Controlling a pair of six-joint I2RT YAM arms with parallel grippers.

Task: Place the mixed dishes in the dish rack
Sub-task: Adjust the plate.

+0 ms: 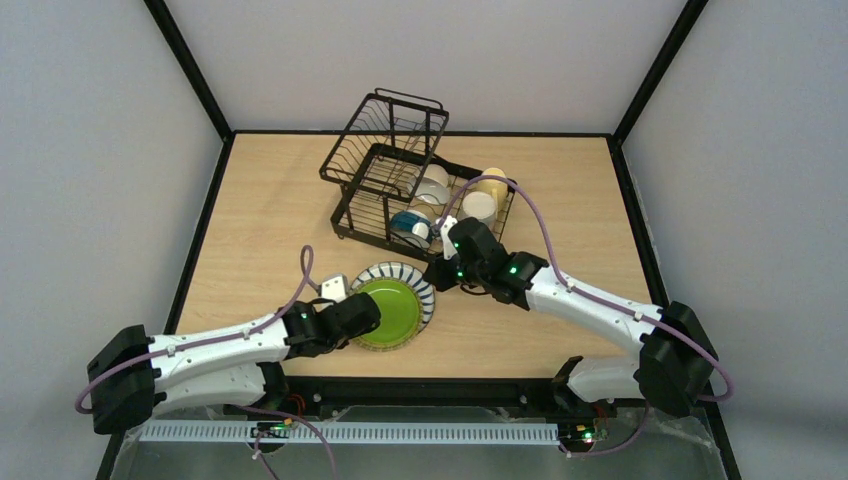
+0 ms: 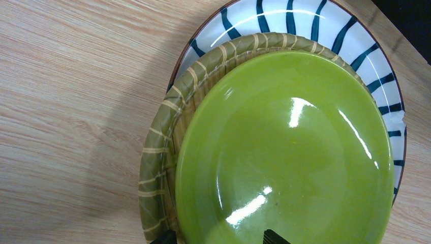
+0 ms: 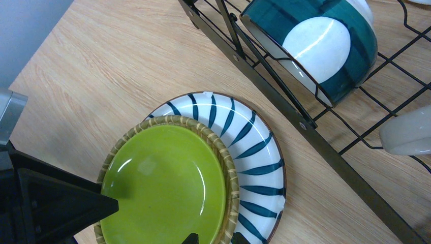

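Observation:
A green plate [image 1: 388, 310] with an olive woven-looking rim lies on a white plate with dark stripes [image 1: 410, 275] near the table's front. My left gripper [image 2: 218, 238] is open at the green plate's left edge, one finger outside the rim and one over the green face. My right gripper [image 3: 214, 238] is part open, held above the striped plate's far right edge near the rack. In the dish rack [image 1: 372, 150] lie a blue bowl [image 1: 410, 228], a white bowl [image 1: 433, 183], a yellow mug [image 1: 493, 180] and a cream mug [image 1: 478, 206].
The rack's black bottom rail [image 3: 330, 152] runs close behind the striped plate. The blue bowl [image 3: 315, 46] leans on the wires just beyond it. My left arm's black wrist [image 3: 45, 208] shows at the plate's left side.

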